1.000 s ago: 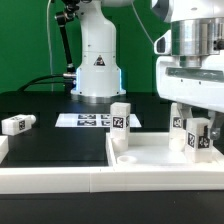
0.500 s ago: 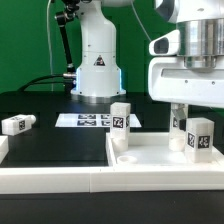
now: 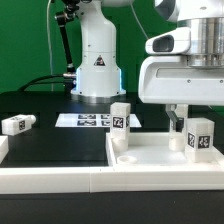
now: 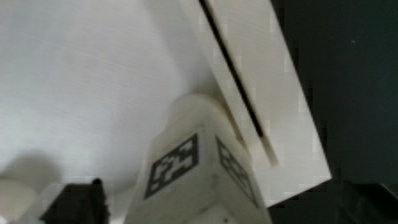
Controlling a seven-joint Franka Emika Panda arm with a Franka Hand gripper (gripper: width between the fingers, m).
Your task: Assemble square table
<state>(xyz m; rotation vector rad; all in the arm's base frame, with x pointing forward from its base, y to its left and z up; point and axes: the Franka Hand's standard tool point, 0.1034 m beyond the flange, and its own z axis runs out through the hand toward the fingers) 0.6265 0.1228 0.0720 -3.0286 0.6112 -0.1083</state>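
Observation:
The white square slab (image 3: 150, 160) lies at the exterior view's right front. One tagged white leg (image 3: 120, 117) stands at its far left corner. A second leg (image 3: 200, 136) stands on its right side. My gripper (image 3: 196, 112) hangs just above the leg at the slab's right front, open and not holding it, with one dark finger (image 3: 178, 119) beside the leg. In the wrist view the right front leg (image 4: 196, 165) stands close below on the slab (image 4: 89, 80), and a dark fingertip (image 4: 71, 202) shows beside it. A third leg (image 3: 17, 124) lies on the black table at the left. A fourth leg stands at the slab's right front, beside the second.
The marker board (image 3: 85, 120) lies flat before the robot base (image 3: 97, 60). A long white rail (image 3: 45, 180) runs along the table's front left. The slab's raised rim (image 4: 249, 80) runs past the leg, with dark table beyond it.
My gripper has opened wider above the right front leg, which stays standing on the slab. Nothing else has moved.

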